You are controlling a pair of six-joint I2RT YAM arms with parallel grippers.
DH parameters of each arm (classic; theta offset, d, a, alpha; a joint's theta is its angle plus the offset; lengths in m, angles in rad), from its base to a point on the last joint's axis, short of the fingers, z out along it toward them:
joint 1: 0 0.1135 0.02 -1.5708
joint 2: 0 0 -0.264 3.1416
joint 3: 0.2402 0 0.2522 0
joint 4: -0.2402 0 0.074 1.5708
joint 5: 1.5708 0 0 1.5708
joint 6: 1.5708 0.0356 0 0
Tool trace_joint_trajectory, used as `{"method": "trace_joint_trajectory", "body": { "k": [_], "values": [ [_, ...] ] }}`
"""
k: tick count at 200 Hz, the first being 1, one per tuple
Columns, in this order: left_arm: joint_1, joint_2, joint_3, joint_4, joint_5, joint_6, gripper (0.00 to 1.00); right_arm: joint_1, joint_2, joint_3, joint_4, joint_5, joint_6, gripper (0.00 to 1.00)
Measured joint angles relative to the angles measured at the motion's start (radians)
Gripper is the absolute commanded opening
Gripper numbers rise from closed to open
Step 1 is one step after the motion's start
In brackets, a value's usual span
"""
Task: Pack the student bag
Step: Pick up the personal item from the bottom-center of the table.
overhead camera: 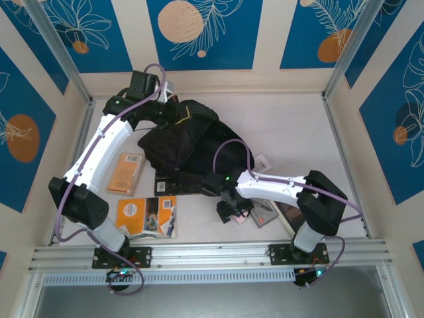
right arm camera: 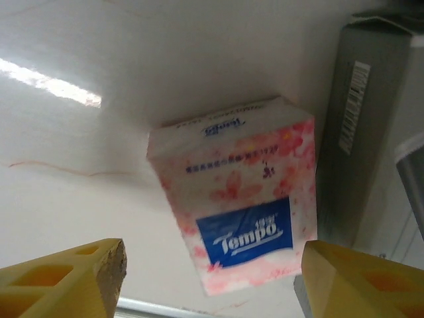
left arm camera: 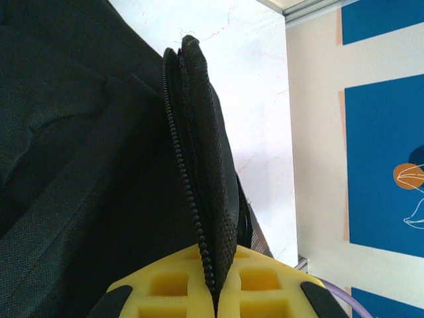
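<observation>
The table (overhead camera: 298, 132) is a pale, off-white surface with faint reddish veins and a bright streak of reflected light, seen close from the right wrist. Cream walls (overhead camera: 99, 83) close it in on three sides, hung with blue panels (overhead camera: 205, 33) printed with orange discs and white leaf outlines. Aluminium posts run up the far corners. A grooved aluminium rail (overhead camera: 212, 255) crosses the near edge and carries both arm bases.

The student bag (overhead camera: 185, 142) lies slumped in the middle of the table, towards the far left, its black fabric crumpled. The left hand (left arm camera: 215, 281) is pinched shut on the bag's zip edge (left arm camera: 199, 165), which rises as a narrow black ridge between the yellow fingers.

Near the left arm, an orange book (overhead camera: 126, 173) lies flat just beside the bag. An orange-and-white booklet (overhead camera: 146, 215) lies nearer the rail.

The right hand (right arm camera: 213, 258) hangs over the near right part of the table with its yellow fingers spread wide, gripping nothing. Below it a Tempo tissue pack (right arm camera: 238, 192), pink with blossoms and a blue label, lies on the bare surface. A grey box (right arm camera: 361, 112) with a barcode lies just beside the pack. Whether the two touch is unclear.
</observation>
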Motion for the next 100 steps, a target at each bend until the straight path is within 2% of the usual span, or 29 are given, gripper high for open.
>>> {"method": "trace_joint_trajectory", "body": {
  "k": [100],
  "values": [
    [0.0,-0.008,-0.038,0.003,0.005,0.005,0.0,-0.011,0.047,-0.041,0.043,0.043,-0.008,0.71]
  ]
}}
